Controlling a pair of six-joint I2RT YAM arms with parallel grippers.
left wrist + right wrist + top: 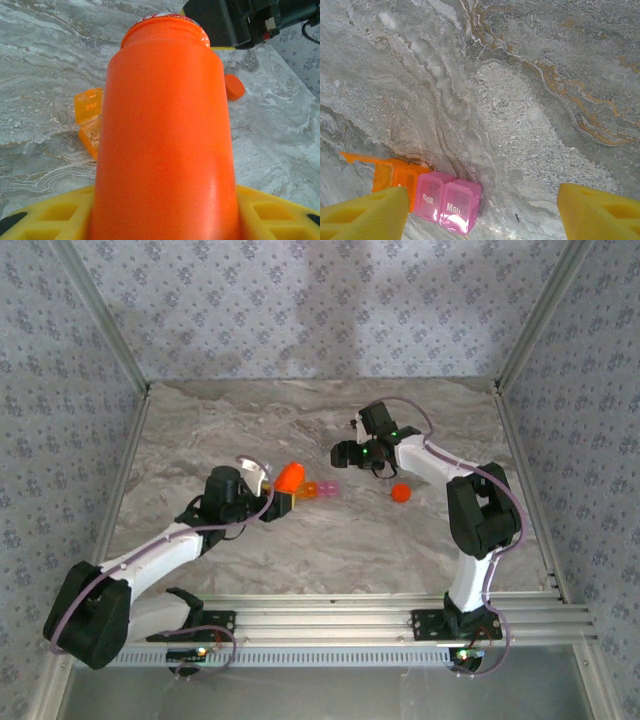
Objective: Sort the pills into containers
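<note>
My left gripper (266,494) (165,215) is shut on a tall orange bottle (290,477) (165,135), which is tilted with its uncapped mouth toward the containers. The yellow fingers (45,217) press on both sides of the bottle. The containers (319,490) are a joined row: an orange compartment (395,176) (91,135) with its lid open, a shut orange one, then two shut pink ones (447,200) marked Sun. and Mon. My right gripper (345,453) (482,215) hovers open just beyond and above them, with nothing between its fingers. No pills are visible.
The bottle's round orange cap (401,493) (234,87) lies on the marble table (300,550) to the right of the containers, near the right arm. Metal frame rails run along the table's sides and the near edge.
</note>
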